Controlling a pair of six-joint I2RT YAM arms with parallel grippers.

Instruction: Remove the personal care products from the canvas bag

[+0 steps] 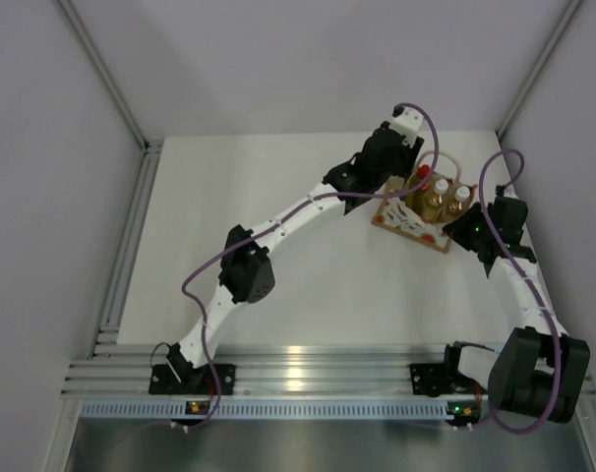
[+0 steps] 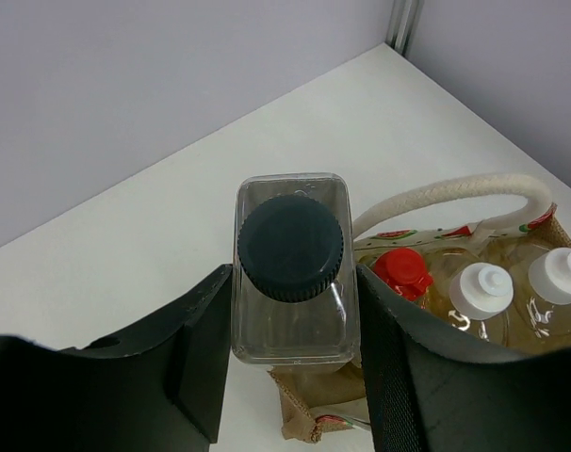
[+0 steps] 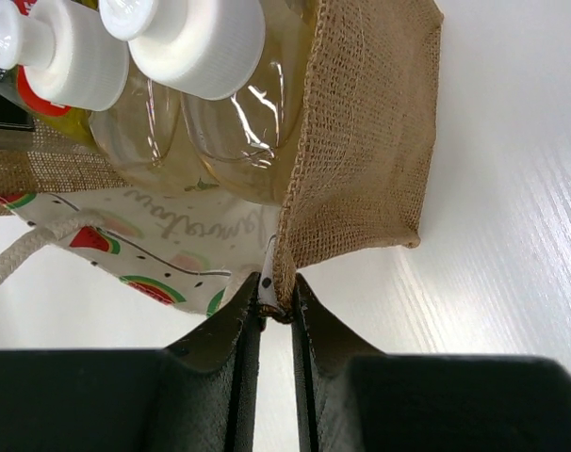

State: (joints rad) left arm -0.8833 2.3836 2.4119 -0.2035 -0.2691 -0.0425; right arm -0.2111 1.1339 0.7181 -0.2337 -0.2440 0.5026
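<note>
Fingers (image 2: 196,348) of the left gripper (image 2: 292,320) clamp a clear rectangular bottle with a dark grey cap (image 2: 290,247) at the rim of the tan canvas bag (image 2: 309,391). Nearly closed, the right gripper (image 3: 277,306) pinches the bag's corner seam; a red-capped bottle (image 2: 401,271) and two white-capped amber bottles (image 2: 483,292) stand inside.

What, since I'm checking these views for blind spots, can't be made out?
1. Left wrist view: the base of the dark-capped bottle, hidden by its own top and the left gripper; whether it is clear of the bag is uncertain.
2. Right wrist view: the red-capped bottle, mostly behind the white-capped bottles.
3. Top view: the left gripper's hold, covered by its own wrist.
</note>
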